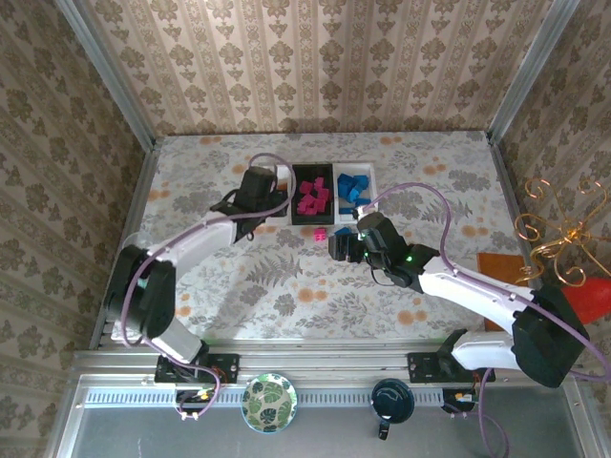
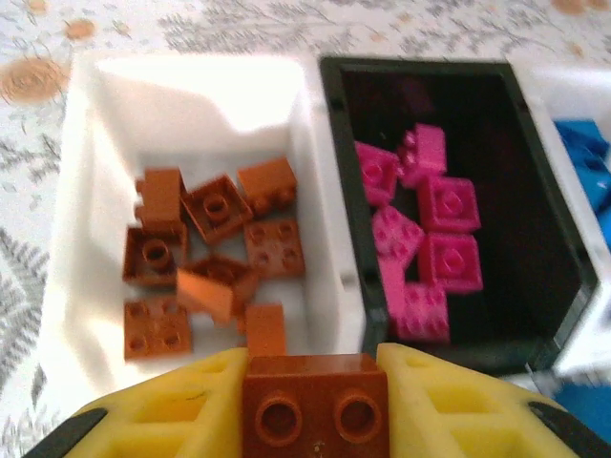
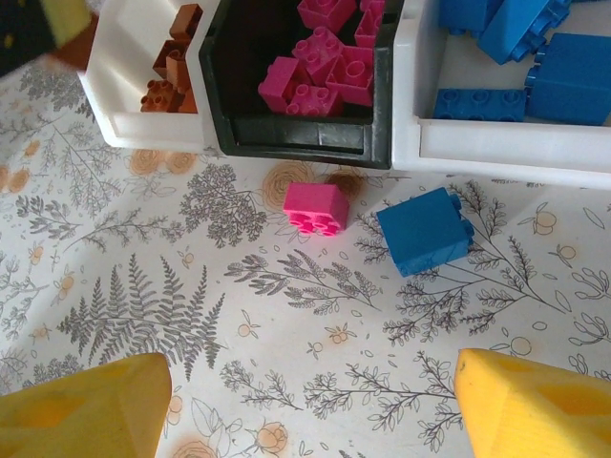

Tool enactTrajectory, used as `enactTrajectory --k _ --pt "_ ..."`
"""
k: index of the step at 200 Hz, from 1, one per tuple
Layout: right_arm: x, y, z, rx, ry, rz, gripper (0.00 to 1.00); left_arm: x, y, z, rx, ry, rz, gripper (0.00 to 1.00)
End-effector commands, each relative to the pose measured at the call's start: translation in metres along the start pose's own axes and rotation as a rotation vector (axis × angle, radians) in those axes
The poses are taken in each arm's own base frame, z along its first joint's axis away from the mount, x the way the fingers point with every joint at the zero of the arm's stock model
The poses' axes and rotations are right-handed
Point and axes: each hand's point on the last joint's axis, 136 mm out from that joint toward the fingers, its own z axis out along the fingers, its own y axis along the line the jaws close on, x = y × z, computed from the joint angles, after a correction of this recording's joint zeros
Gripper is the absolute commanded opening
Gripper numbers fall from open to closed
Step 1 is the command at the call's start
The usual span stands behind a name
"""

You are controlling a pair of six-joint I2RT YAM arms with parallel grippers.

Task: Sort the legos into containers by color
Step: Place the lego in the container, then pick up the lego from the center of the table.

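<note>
Top view: high overhead, looking down on whole scene. Wrist views: close, steep; both share black tray (image 3: 296,134).

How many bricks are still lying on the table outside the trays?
2. A pink brick lies just in front of the black tray; a blue brick lies beside it, in front of the right white tray. Others may be hidden beneath the arms.

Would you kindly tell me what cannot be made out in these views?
Left wrist: the blue bricks are blurred and cut off by the right edge; the orange brick in the left gripper is cut by the bottom edge.
Right wrist: the black tray loses its far end at the top edge.
Top external: the pink bricks are too small to count.
</note>
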Motion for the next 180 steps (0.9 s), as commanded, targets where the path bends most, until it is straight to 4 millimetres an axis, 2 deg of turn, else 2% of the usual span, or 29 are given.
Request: enactTrajectory --k 1,7,24,44,68,89,93,104,131,150,180 --pt "-0.001 -0.003 0.000 0.022 -0.010 0.000 0.79 0.004 0.020 0.022 -0.061 0.067 0.018 0.38" --pt "0.000 -0.003 -0.001 0.020 -0.005 -0.002 0.79 0.001 0.022 0.026 -0.062 0.069 0.009 0.39" --pt "0.003 -0.004 -0.001 0.019 0.001 -0.001 0.80 -0.007 0.021 0.034 -0.055 0.064 -0.006 0.56" --pt "0.004 -0.002 0.001 0.014 0.011 -0.003 0.80 -0.018 0.015 0.031 -0.032 0.049 -0.014 0.68" --pt "0.005 0.004 0.008 -0.002 0.024 -0.007 0.80 -0.034 -0.001 0.006 0.035 -0.011 -0.030 0.78" --pt "0.005 0.016 0.019 -0.021 0.042 -0.030 0.79 -0.041 -0.020 -0.029 0.110 -0.069 -0.029 0.85" --pt "0.005 0.018 0.021 -0.022 0.045 -0.036 0.79 -0.041 -0.023 -0.035 0.121 -0.078 -0.027 0.90" --pt "0.009 0.023 0.032 -0.017 0.069 -0.052 0.78 -0.034 -0.032 -0.051 0.150 -0.092 -0.016 1.00" --pt "0.009 0.029 0.054 0.023 0.090 -0.089 0.77 -0.004 -0.039 -0.080 0.193 -0.107 -0.018 1.00" --pt "0.010 0.027 0.072 0.065 0.110 -0.099 0.75 0.029 -0.035 -0.092 0.200 -0.108 -0.036 1.00" --pt "0.013 0.020 0.098 0.151 0.144 -0.111 0.71 0.063 -0.022 -0.105 0.180 -0.099 -0.055 1.00"
